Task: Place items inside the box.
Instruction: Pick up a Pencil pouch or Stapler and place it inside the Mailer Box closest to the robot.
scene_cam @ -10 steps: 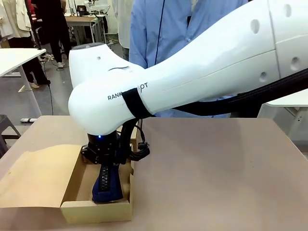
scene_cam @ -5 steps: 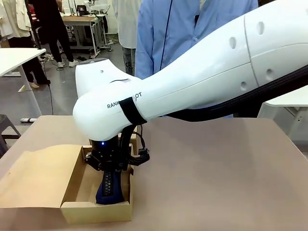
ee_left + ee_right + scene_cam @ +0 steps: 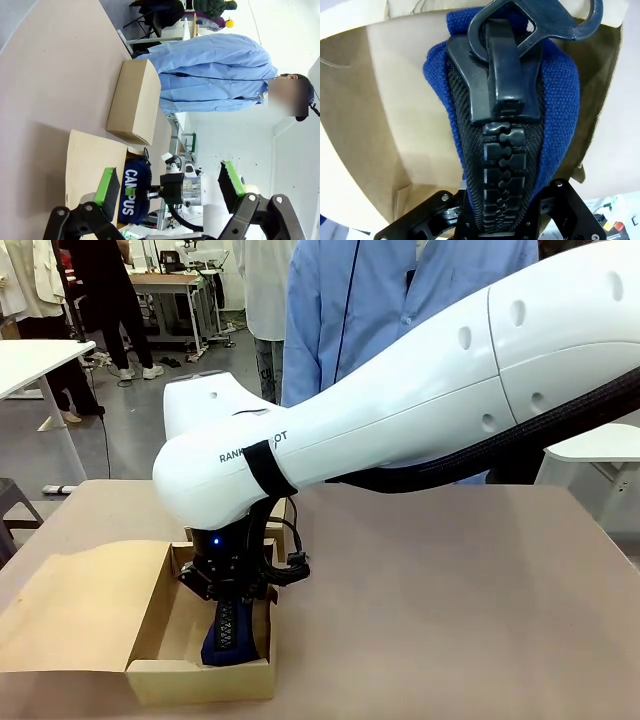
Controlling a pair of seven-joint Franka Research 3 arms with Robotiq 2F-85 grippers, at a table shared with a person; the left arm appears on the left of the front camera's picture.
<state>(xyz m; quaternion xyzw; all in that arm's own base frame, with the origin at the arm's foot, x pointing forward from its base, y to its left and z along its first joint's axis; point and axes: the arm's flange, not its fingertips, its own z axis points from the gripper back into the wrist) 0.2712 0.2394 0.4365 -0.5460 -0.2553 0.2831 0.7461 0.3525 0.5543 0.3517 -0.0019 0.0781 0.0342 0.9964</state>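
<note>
The navy "CAMPUS" pencil case point(image 3: 228, 635) lies zip up inside the open brown box point(image 3: 200, 677) at the table's near left. My right gripper point(image 3: 229, 612) is shut on it from above. In the right wrist view, the case's black zip pull point(image 3: 502, 75) is well beyond my fingers point(image 3: 445, 212), with the box's floor point(image 3: 395, 125) close behind. My left gripper point(image 3: 170, 185) is open, its green pads point(image 3: 106, 186) wide apart with nothing between them. It looks from a distance at the case point(image 3: 131, 192) and the box's flap point(image 3: 87, 165).
The box's wide flap lid point(image 3: 70, 605) lies open to the left. A second, closed cardboard box point(image 3: 135, 105) stands farther back on the table. A person in a blue shirt point(image 3: 400, 290) stands at the far side. The table's right half point(image 3: 470, 600) is bare.
My right arm has shifted slightly and lowered the pencil case a little deeper into the box.
</note>
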